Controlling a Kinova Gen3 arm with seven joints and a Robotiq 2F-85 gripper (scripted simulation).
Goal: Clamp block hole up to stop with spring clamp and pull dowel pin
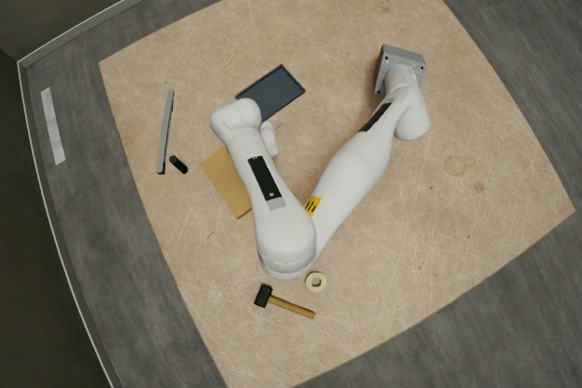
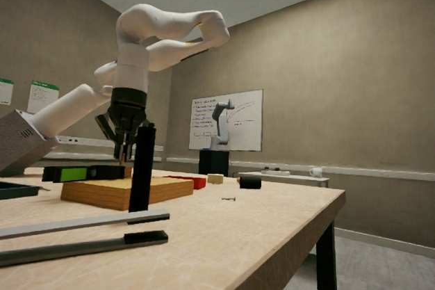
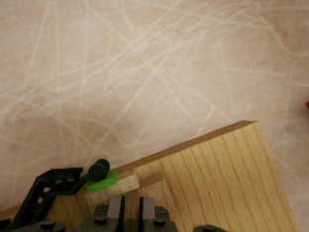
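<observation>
Dowel pin [image 2: 122, 158] barely visible, pinched in nearly closed pincer [image 2: 123, 154], small block [image 3: 123, 184] half hidden at the wrist view's bottom edge, clamp [image 3: 101, 178] cut off.

From above, the arm covers the pincer, the block, the stop and the clamp entirely; only one end of the bench board [image 1: 224, 180] shows beside the forearm, and one corner of the dark tray [image 1: 271, 89] is tucked under the wrist.

In the wrist view the pincer [image 3: 131, 210] is cut off by the bottom edge, so whatever its near-shut fingers pinch cannot be seen. The spring clamp [image 3: 54, 190] runs out at the bottom left corner. A red thing [image 3: 306, 105] shows as a sliver at the right edge.

From the table's side, a black post [image 2: 142, 168] hides part of the board, and a tiny dark thing [image 2: 228, 198] beyond is too small to name.
</observation>
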